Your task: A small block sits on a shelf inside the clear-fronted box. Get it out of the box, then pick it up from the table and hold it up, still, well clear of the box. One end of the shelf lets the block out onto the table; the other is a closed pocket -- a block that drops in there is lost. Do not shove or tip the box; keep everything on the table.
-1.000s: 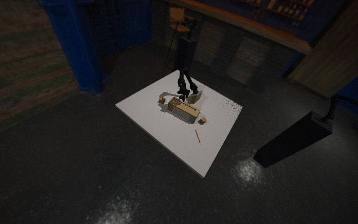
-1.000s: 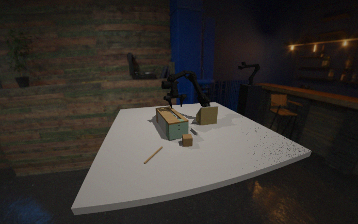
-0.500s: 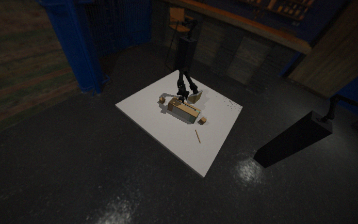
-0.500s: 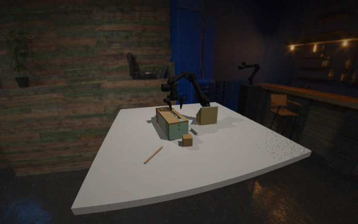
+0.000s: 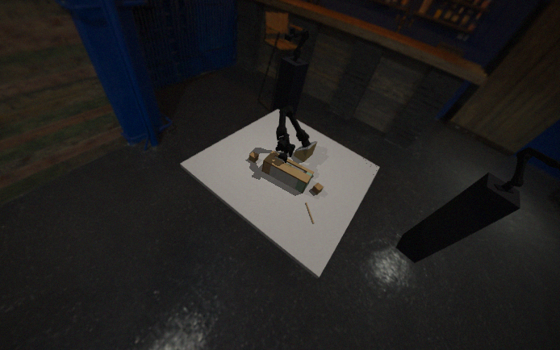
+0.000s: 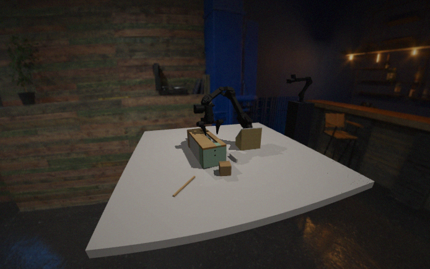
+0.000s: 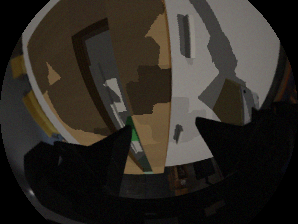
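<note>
The box (image 5: pixel 289 172) (image 6: pixel 211 157) (image 7: pixel 147 75) stands upright on the table, with a wooden top, a long slot in it and a green end panel. A small green patch (image 7: pixel 133 131) shows inside the slot in the wrist view, beside one fingertip; it looks like the block, but most of it is hidden. My gripper (image 5: pixel 285 156) (image 6: pixel 211 133) (image 7: pixel 164 124) is open and empty, pointing down at the box top. One fingertip is at the slot, the other over the box's edge on the arm side. Whether the finger reaches into the slot is unclear.
A tan wedge-shaped block (image 5: pixel 305 152) (image 6: pixel 248 139) stands near the arm's base. One wooden cube (image 5: pixel 317 189) (image 6: pixel 225 168) sits near the green end, another cube (image 5: pixel 253 156) off the opposite end. A thin stick (image 5: pixel 309 213) (image 6: pixel 183 186) lies beyond the green end. A pale bar (image 6: pixel 233 157) lies beside the box.
</note>
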Robot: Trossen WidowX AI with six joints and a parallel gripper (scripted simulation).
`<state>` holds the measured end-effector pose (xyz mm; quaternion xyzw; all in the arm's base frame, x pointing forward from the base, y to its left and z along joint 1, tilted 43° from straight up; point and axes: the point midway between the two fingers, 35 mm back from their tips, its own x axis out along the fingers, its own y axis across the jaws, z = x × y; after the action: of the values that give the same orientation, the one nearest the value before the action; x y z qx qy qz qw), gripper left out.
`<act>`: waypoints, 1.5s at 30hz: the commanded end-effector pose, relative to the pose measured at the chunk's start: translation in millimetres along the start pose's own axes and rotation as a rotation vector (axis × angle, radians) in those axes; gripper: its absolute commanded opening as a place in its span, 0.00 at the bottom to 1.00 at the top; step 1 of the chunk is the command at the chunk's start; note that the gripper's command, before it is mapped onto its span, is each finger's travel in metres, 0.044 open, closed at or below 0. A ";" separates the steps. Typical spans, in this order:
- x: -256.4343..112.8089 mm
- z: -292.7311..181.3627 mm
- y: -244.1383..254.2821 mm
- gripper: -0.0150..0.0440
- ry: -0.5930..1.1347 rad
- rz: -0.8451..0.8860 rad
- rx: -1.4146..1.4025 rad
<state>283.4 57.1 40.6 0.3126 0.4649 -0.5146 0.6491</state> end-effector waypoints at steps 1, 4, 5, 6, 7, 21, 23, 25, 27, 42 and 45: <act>9.8 4.2 -3.8 0.93 -0.007 -0.011 -0.006; 14.0 6.6 -4.5 0.93 -0.008 -0.011 -0.006; 15.4 7.4 -4.8 0.93 -0.008 -0.011 -0.006; 16.9 8.2 -5.0 0.93 -0.008 -0.011 -0.006; 18.3 9.0 -5.3 0.93 -0.008 -0.011 -0.006; 24.1 12.6 -4.2 0.93 -0.004 -0.001 0.001; 25.7 8.5 -4.2 0.93 -0.004 -0.001 0.001; 28.1 2.4 -4.3 0.93 -0.003 -0.002 0.000; 30.5 -3.8 -4.4 0.93 -0.003 -0.002 0.000; 41.7 -34.7 -4.8 0.93 -0.001 -0.001 0.000; 44.0 -41.2 -4.9 0.93 -0.001 -0.001 0.000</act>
<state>275.2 71.3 -5.1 0.3165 0.4608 -0.5100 0.6537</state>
